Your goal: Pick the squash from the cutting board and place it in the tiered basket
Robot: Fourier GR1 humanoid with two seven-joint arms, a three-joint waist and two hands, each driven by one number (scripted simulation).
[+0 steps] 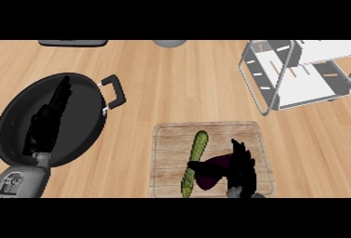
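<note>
Squash [198, 144] on cutting board [168, 139], eggplant [209, 173] beside it under open right robot hand [242, 170]

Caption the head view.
Right hand over a purple vegetable beside the green squash on the cutting board; left hand above the pan; tiered basket far right.

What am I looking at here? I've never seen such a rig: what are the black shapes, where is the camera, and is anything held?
This single picture is taken from the robot's head, looking steeply down at a wooden counter. The black shapes are its hands, on grey forearms. The left hand rests open over a black pan. The right hand is at the cutting board, against a dark purple vegetable beside a long green squash; whether it grips anything cannot be told. A tiered basket stands at the far right.
</note>
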